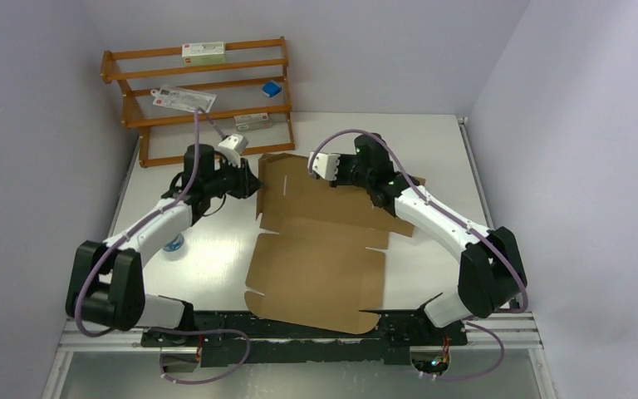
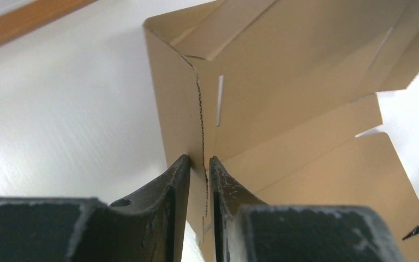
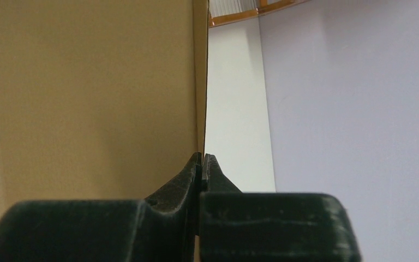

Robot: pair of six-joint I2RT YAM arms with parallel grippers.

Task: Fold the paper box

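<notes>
Nearest the top camera is the black mounting rail [image 1: 241, 332] with both arm bases on it. Just beyond it the paper box [image 1: 320, 266], a brown die-cut cardboard sheet, lies unfolded in the middle of the white worktop [image 1: 432, 141]. Its near panels lie flat and its near edge overlaps the rail. A small round white and blue object [image 1: 173, 246] sits on the worktop under the left arm, apart from the sheet.

Farther back, the far panel of the sheet is raised. The left pincer [image 1: 253, 184] is at its left corner. In the left wrist view its fingers [image 2: 181, 180] straddle the corrugated edge of a side flap with only a narrow gap, and I cannot tell whether they are pinching it yet. The right pincer [image 1: 345, 176] is at the middle of the far panel's upper edge. The right wrist view shows it clenched, with the edge of the upright cardboard running down into its tips.

At the far left corner stands a wooden rack [image 1: 145, 73] holding white printed cartons [image 1: 203, 52] and a small blue item [image 1: 272, 89], well clear of the box.
</notes>
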